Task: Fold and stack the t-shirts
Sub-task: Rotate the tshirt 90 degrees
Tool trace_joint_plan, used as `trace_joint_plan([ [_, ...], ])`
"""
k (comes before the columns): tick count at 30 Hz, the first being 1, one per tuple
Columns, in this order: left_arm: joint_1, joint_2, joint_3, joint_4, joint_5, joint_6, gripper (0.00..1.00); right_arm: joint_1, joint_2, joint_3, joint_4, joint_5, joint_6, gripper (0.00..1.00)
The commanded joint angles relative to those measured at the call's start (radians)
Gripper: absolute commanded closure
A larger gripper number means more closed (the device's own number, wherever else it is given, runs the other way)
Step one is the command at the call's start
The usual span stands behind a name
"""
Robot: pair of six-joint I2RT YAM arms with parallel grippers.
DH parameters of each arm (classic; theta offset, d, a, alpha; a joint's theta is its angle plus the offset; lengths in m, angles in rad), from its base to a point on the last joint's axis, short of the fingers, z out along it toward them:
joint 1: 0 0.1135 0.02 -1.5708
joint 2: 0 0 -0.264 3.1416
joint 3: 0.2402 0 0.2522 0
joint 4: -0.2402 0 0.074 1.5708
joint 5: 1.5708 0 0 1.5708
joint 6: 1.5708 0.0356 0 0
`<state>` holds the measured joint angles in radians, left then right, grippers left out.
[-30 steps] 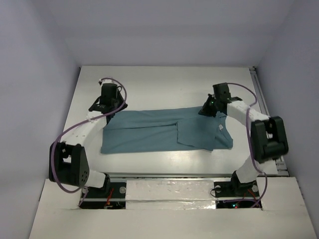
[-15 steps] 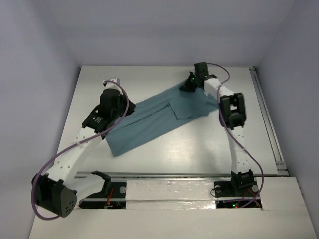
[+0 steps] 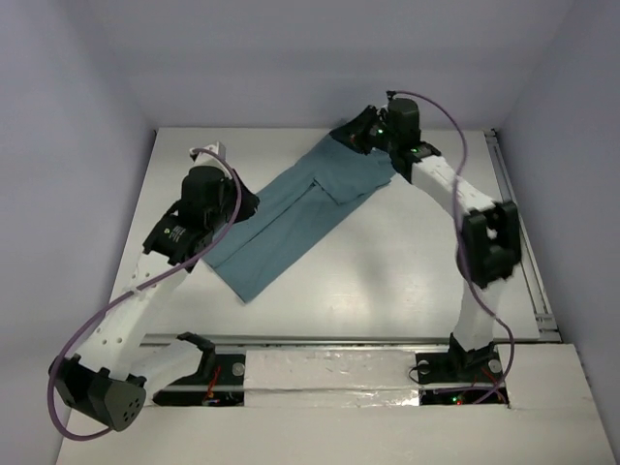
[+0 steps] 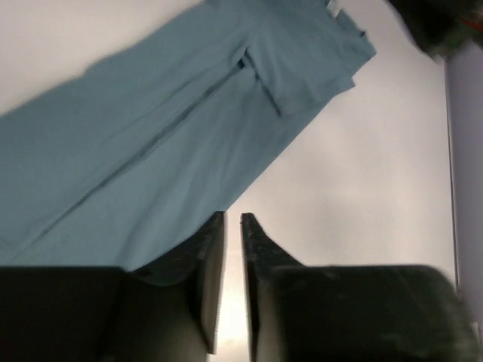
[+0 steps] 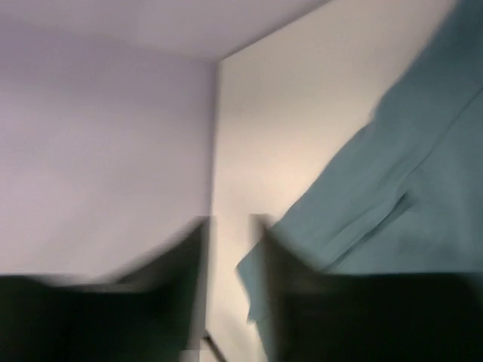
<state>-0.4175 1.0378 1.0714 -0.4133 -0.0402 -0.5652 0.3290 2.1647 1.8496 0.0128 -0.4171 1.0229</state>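
T-shirt: the teal t-shirt (image 3: 291,218) lies flat on the white surface (image 3: 407,262), folded into one long strip. It runs on a slant, collar end up by the far edge and hem end down toward the left arm's side.
Folds: a long crease runs the length of the strip, and a sleeve flap (image 3: 341,184) is turned in over the upper part.
Left claw: the left claw (image 4: 232,253) hangs at the strip's near left edge. Its fingers are just a thin slit apart and bare white surface shows through the slit. In the left wrist view, the finger on the left sits over the edge of the cloth.
Right claw: the right claw (image 5: 230,256) is way out at the far end, by the collar end of the shirt. The right wrist view is blurred, but the fingers stand clearly apart with white surface between them. The cloth's edge is just beside the finger on the right of that view; I cannot tell if they touch.
Label: a small white tag (image 4: 332,6) peeks in at the collar end, right at the top edge of the left wrist view. It is too small to read.
Colour: plain teal wherever the cloth shows.
Backdrop: pale lavender walls (image 3: 77,97) close in the surface.
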Motion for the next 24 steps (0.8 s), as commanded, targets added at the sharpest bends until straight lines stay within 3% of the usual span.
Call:
trace_joint_plan([
  [1,-0.003,-0.002,0.114,-0.002,-0.027,0.047,0.90,0.099,-0.425,-0.350,0.104,0.030,-0.084,1.00],
  [3,-0.003,0.007,0.145,-0.015,-0.046,0.079,1.00,0.169,-0.523,-0.626,0.104,0.107,-0.104,1.00],
  [5,0.006,0.018,0.182,-0.027,-0.049,0.091,1.00,0.269,-0.610,-0.853,0.140,0.159,-0.054,1.00],
  [7,0.006,0.024,0.215,-0.044,-0.049,0.097,1.00,0.368,-0.635,-0.953,0.145,0.204,-0.005,1.00],
  [8,0.006,0.021,0.223,-0.047,-0.047,0.096,1.00,0.405,-0.638,-0.990,0.168,0.240,0.023,0.93],
  [9,0.006,0.018,0.229,-0.048,-0.049,0.097,1.00,0.439,-0.631,-1.029,0.170,0.271,0.038,0.74],
  [12,0.006,0.007,0.239,-0.052,-0.038,0.091,1.00,0.524,-0.538,-1.031,0.199,0.310,0.115,0.41],
  [15,0.006,-0.002,0.222,-0.058,-0.014,0.085,1.00,0.547,-0.421,-1.005,0.231,0.322,0.170,0.32],
  [20,0.006,-0.031,0.185,-0.068,-0.007,0.083,1.00,0.565,-0.272,-0.952,0.236,0.372,0.276,0.34],
  [24,0.006,-0.024,0.164,-0.074,-0.009,0.094,1.00,0.574,-0.157,-0.906,0.260,0.380,0.348,0.67],
])
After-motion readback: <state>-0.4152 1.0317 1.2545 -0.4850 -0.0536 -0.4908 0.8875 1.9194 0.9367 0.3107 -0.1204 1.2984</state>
